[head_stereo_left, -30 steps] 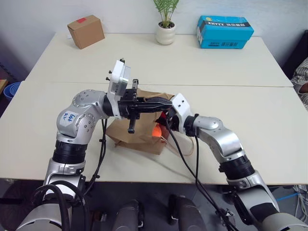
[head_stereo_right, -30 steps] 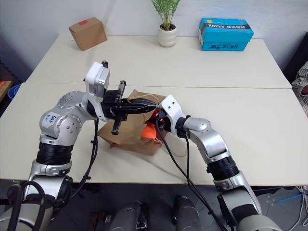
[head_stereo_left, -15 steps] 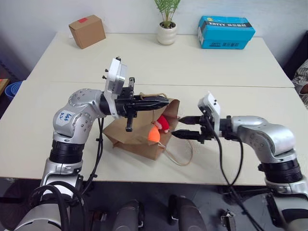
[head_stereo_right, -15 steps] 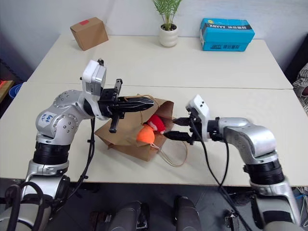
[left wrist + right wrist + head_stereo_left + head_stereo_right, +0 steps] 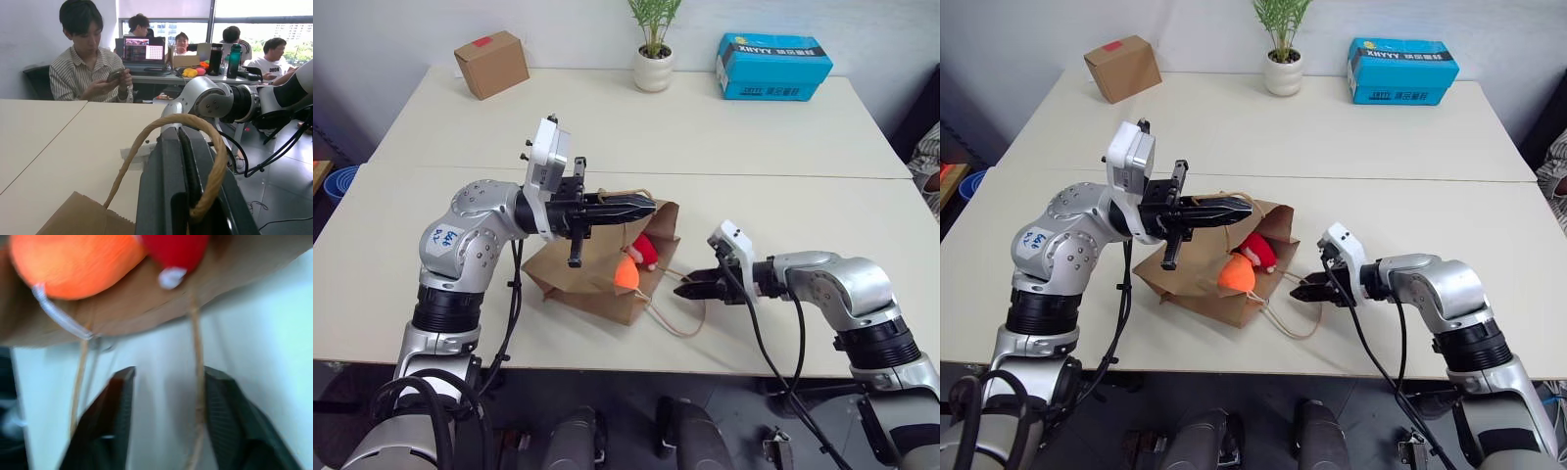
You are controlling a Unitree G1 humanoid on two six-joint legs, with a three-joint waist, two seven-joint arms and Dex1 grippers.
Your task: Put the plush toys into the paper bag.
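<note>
My left claw [image 5: 641, 204] is pinched on the bag's [image 5: 578, 279] upper handle [image 5: 172, 128]. The orange toy [image 5: 627, 273] and red toy [image 5: 644, 249] sit in its mouth. My right claw [image 5: 682, 290], fingers apart and empty, hangs just beside the mouth, over the lower handle [image 5: 677, 324].

Right wrist view blurred: orange plush toy [image 5: 73, 264] and red plush toy [image 5: 173, 249] beyond the right pincer [image 5: 168, 426] are cut off by the frame edge; ring on the orange one smeared. Paper bag [image 5: 592, 279] interior hidden by its upper wall under the left pincer [image 5: 631, 206]. Left pincer's fingers cover the gripped part of the cord handle [image 5: 171, 127]; bag body cut off.
</note>
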